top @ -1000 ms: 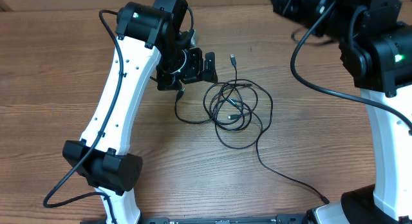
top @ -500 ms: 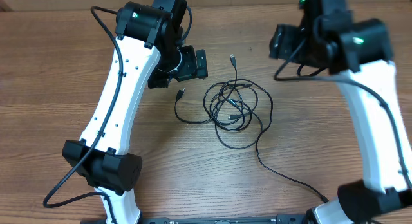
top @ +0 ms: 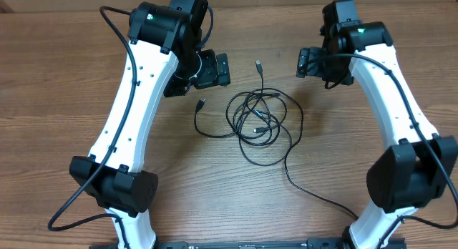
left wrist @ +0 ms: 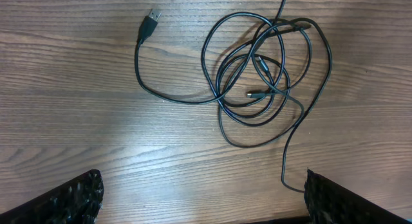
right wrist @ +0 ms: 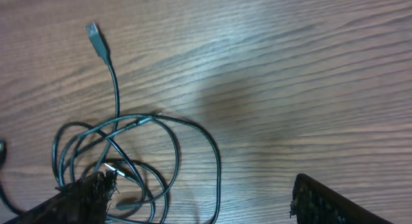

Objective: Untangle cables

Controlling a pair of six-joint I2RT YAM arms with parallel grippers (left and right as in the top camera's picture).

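The cables (left wrist: 262, 68) lie in overlapping loops on the wooden worktop (left wrist: 77, 108), one strand curving out left to a USB plug (left wrist: 149, 19). The tool (left wrist: 203, 198) hangs above, its fingers (left wrist: 71, 198) spread wide, gripping nothing.

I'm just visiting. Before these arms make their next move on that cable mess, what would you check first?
1. Tools empty: ok, left tool and right tool are open, holding nothing.
2. Within reach: probably ok, the cables lie between the two tools.
3. Cables separated: not ok, the loops overlap in one bundle.
4. Free end to grab: ok, a USB plug lies clear of the loops.
5. Which cord crosses over which: cannot tell.
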